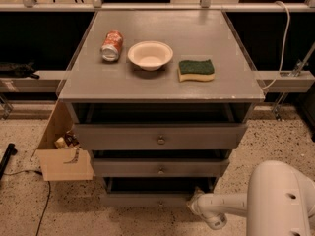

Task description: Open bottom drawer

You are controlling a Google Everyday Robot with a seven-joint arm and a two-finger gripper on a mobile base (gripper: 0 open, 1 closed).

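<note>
The grey cabinet [162,85] has three drawers stacked below its top. The bottom drawer [133,199] is the lowest and narrowest front, just above the floor, with a tiny knob [160,202] at its centre and a dark gap above it. My white arm [275,200] reaches in from the lower right. The gripper [193,201] sits at the right end of the bottom drawer's front, close to the cabinet's right lower corner and to the right of the knob.
On the cabinet top lie a tipped red can [111,45], a white bowl [150,54] and a green sponge [196,69]. An open cardboard box [64,156] stands against the cabinet's left side. A cable [44,205] runs across the speckled floor.
</note>
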